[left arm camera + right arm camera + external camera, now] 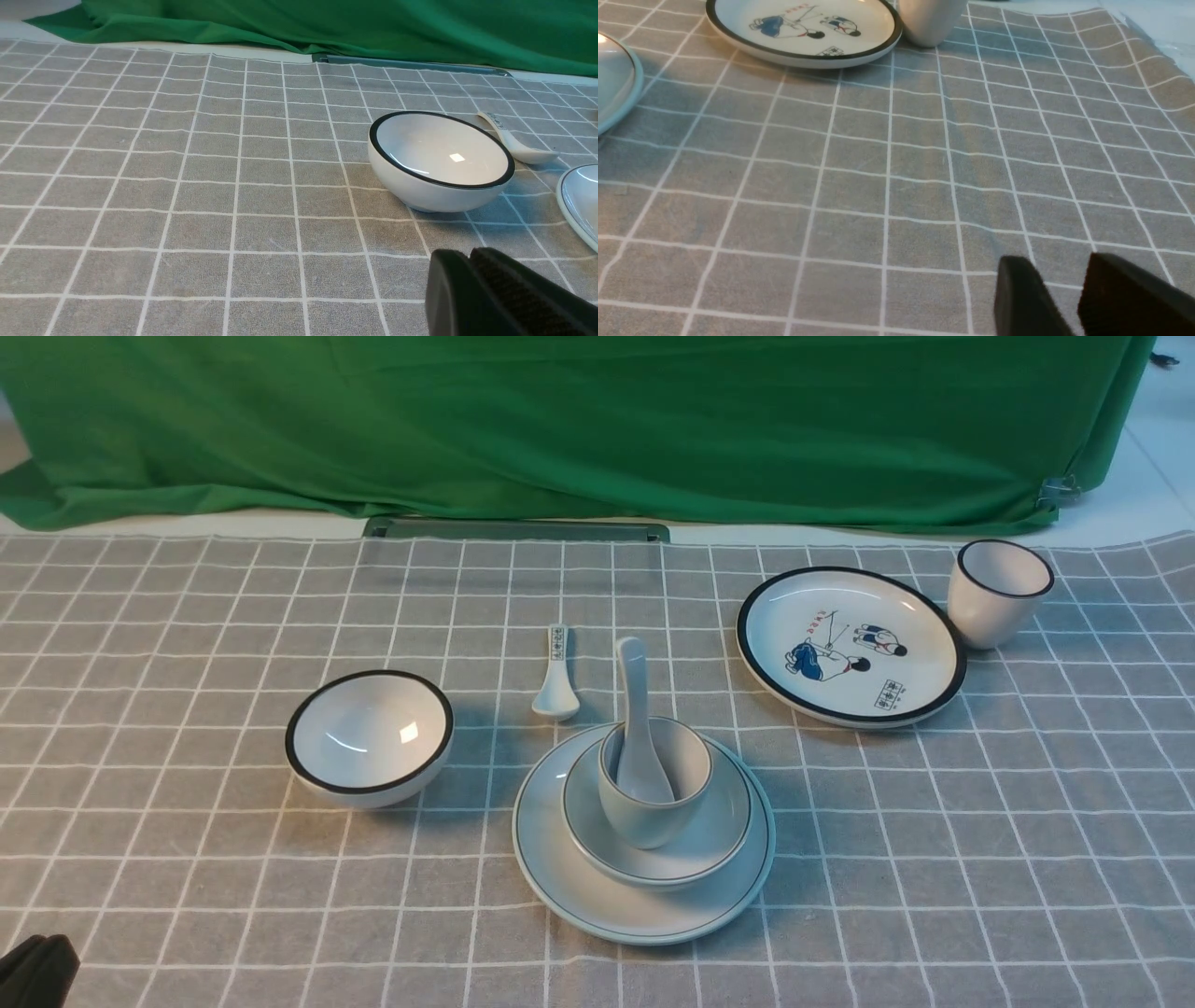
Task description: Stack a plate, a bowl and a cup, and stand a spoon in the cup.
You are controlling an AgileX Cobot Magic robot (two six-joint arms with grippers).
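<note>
The plate (644,905), bowl (719,831), cup (653,803) and spoon (638,728) look like glazed ceramic — smooth, with a soft sheen. The black-rimmed bowl (370,737) is glossier, carrying a bright square highlight. Beneath them the grey checked tablecloth (187,849) is matt woven fabric — and the left gripper (472,270) has dull black, finely ribbed pads (523,298).

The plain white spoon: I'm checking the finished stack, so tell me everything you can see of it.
The spoon is glossy, unmarked white, ceramic by its look, with a thick handle and a deep scoop. It stands tilted in the cup, scoop down inside, handle rising above the rim and leaning toward the far side. Only the cup touches it; no jaws are near.
</note>
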